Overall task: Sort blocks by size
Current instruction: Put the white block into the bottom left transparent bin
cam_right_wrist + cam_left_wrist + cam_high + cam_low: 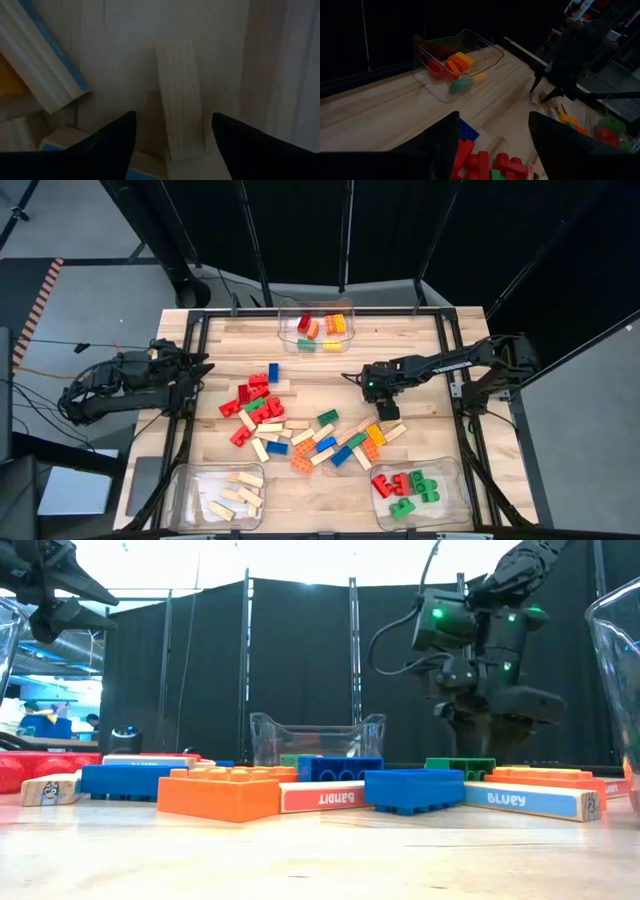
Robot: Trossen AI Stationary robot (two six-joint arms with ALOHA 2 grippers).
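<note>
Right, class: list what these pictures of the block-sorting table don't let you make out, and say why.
- Right gripper, right wrist view: finger bases cut off by the frame edge, so only the front of the fingers shows.
- Low view: near blocks hide the pile behind them.
- High view: print on the wooden bars in the bin is too small.

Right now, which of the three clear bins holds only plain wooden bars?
The bin at the table's near left corner: it holds only pale wooden bars, while the far bin and near right bin hold coloured bricks.
</note>
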